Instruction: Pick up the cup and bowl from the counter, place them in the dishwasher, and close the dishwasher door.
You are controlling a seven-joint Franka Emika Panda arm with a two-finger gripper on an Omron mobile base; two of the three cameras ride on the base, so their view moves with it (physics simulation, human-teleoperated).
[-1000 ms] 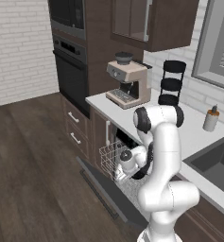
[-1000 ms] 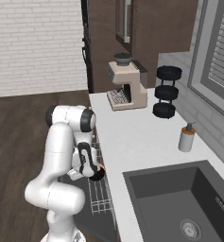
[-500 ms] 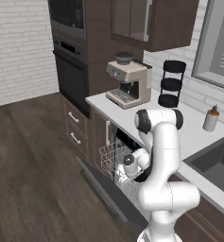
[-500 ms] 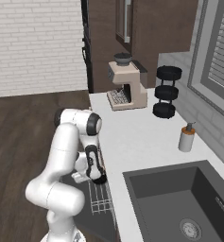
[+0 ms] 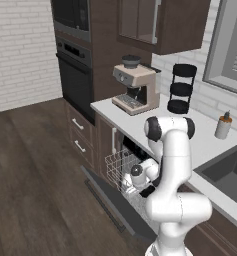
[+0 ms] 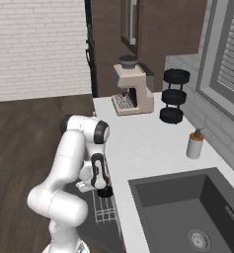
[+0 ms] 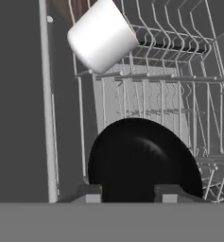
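Observation:
My gripper (image 7: 128, 194) hangs low inside the dishwasher's silver wire rack (image 7: 179, 94), reaching down past the counter (image 5: 140, 125) edge. Its finger tips stand apart, and the black bowl (image 7: 144, 160) sits right in front of them on the rack wires. The white cup (image 7: 101, 35) lies tilted in the rack just beyond the bowl. From the right base view, the bowl (image 6: 105, 191) shows as a dark disc under the gripper (image 6: 101, 187). The dishwasher door (image 5: 115, 205) lies folded down, open.
A coffee machine (image 5: 135, 90), a black three-tier stand (image 5: 182, 89) and a soap bottle (image 5: 223, 125) stand on the counter. The dark sink (image 6: 187, 212) is set in on the right. Drawers and a wall oven (image 5: 72, 75) lie left of the dishwasher; open wood floor spreads beyond.
The hand has sunk slightly into the rack with the bowl, and its fingers have parted from their earlier tight pinch.

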